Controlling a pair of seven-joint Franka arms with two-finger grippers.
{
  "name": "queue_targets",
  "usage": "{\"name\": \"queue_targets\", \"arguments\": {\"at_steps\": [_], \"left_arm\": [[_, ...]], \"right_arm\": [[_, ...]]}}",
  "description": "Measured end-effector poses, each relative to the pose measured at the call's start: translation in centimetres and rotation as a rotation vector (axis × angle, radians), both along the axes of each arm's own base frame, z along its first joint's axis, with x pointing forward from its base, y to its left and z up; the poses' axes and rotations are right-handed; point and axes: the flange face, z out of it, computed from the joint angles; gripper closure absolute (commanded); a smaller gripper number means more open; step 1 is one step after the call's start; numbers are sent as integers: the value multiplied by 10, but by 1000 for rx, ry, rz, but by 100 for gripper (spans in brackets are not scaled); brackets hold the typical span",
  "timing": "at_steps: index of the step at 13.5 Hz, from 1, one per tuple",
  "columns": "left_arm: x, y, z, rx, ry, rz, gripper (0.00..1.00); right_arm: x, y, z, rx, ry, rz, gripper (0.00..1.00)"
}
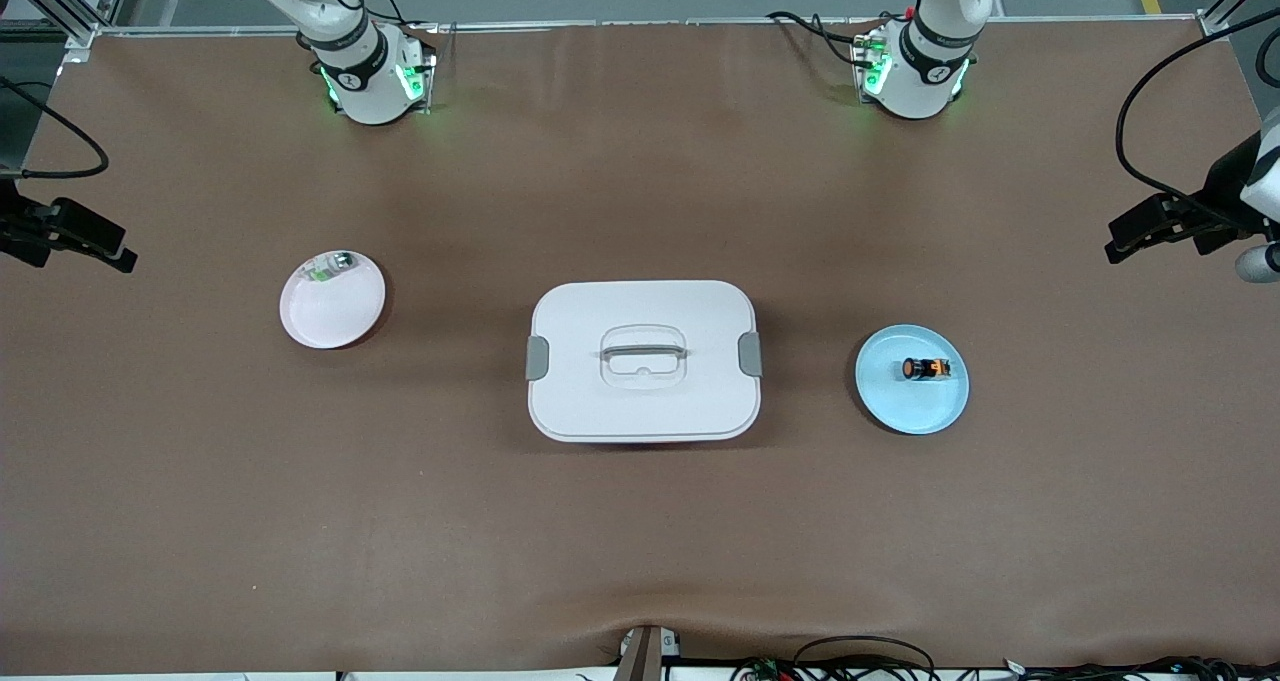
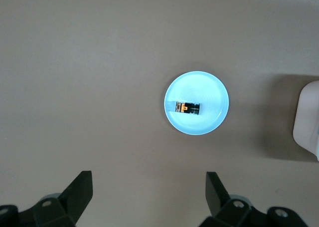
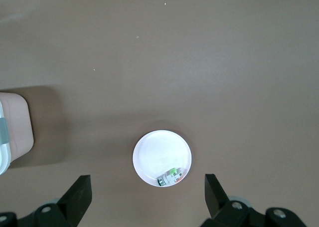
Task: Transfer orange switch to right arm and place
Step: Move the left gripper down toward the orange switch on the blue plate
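The orange switch (image 1: 925, 368) (image 2: 188, 107) lies on its side on a light blue plate (image 1: 900, 406) (image 2: 209, 95) toward the left arm's end of the table. My left gripper (image 2: 148, 187) hangs high over the bare table beside that plate, open and holding nothing. The right gripper (image 3: 148, 189) is also open and holds nothing, high over the table next to a white plate (image 1: 335, 321) (image 3: 157, 154). In the front view the two arms' bases and grippers show: the right arm (image 1: 365, 71) and the left arm (image 1: 915, 66).
A small clear-and-green part (image 1: 330, 266) (image 3: 169, 177) lies in the white plate. A white lidded box (image 1: 600, 401) (image 2: 308, 117) (image 3: 12, 132) with a handle stands mid-table between the plates. My black grippers jut in at both table ends.
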Motion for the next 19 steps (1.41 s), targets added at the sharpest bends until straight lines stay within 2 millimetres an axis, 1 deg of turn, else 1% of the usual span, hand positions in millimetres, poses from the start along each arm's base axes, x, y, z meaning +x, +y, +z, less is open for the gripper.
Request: {"name": "queue_targets", "arguments": {"at_steps": [7, 9, 10, 11, 13, 15, 19], "left_arm": [[1, 0, -3, 0, 5, 0, 0], [5, -1, -10, -11, 17, 0, 0], [8, -2, -17, -26, 30, 1, 0], [13, -4, -28, -39, 49, 2, 0], [26, -6, -58, -49, 90, -1, 0], [42, -13, -91, -53, 112, -18, 0], [67, -27, -147, -97, 137, -40, 0]], "right_arm": [[0, 0, 0, 0, -1, -3, 0], [0, 0, 0, 0, -1, -3, 0], [0, 0, 0, 0, -1, -3, 0], [0, 0, 0, 0, -1, -3, 0], [0, 0, 1, 0, -2, -3, 0], [0, 0, 1, 0, -2, -3, 0], [0, 0, 1, 0, -2, -4, 0]]}}
